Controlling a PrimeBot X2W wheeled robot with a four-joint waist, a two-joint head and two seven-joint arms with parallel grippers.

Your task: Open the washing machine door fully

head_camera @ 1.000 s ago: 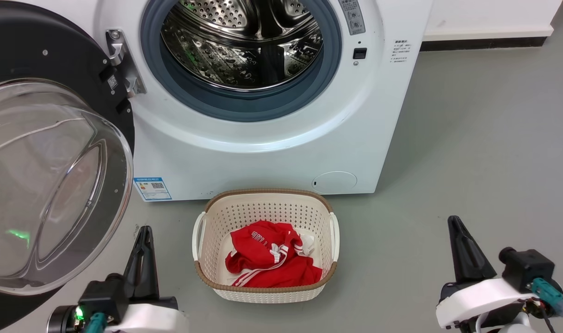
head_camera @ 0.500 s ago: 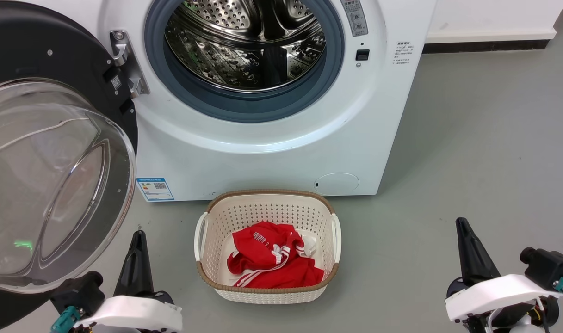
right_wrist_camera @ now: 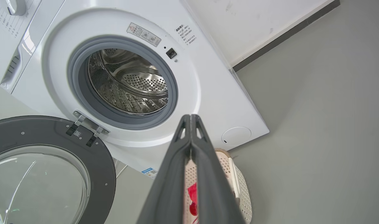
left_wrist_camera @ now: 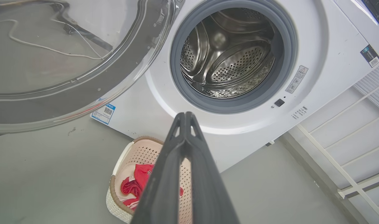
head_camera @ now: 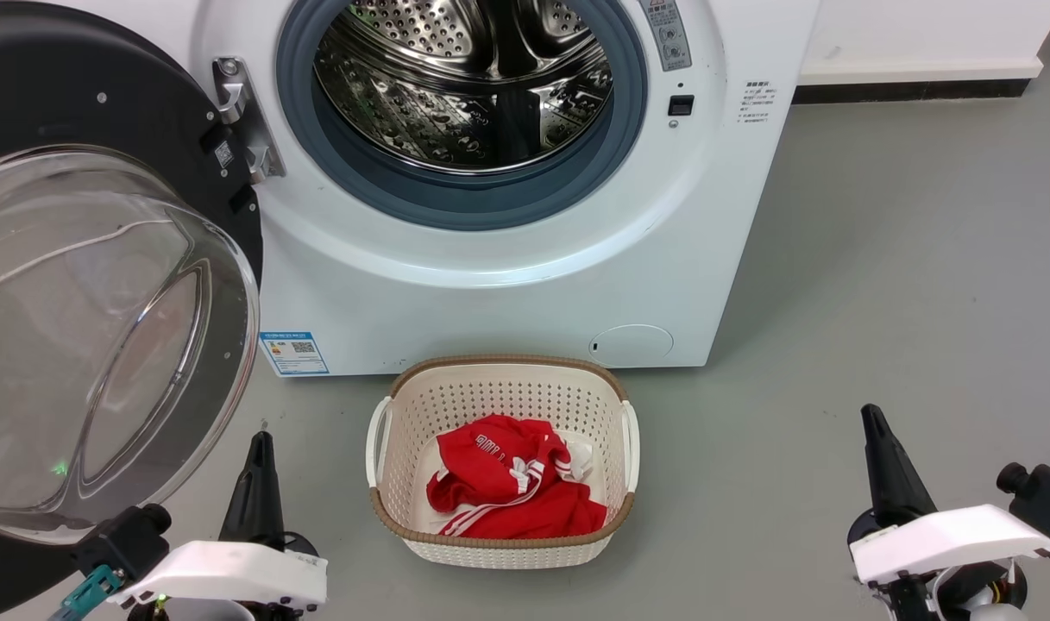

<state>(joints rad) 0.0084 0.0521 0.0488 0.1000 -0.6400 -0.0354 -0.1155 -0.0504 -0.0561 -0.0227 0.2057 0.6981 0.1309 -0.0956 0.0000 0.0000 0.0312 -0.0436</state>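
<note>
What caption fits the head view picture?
Washing machine door open wide; basket of red clothes; left gripper, right gripper shut.

A cream basket (head_camera: pixel 500 390) w/ lots of small holes & a brown rim sits on the grey floor (head_camera: pixel 878 259). Red clothes (head_camera: pixel 512 492) w/ white stripes lie bunched up inside it, plus a bit of white cloth (head_camera: pixel 578 455). At the back there's a white wall (head_camera: pixel 921 34) w/ a dark strip (head_camera: pixel 904 88) along the bottom.
</note>
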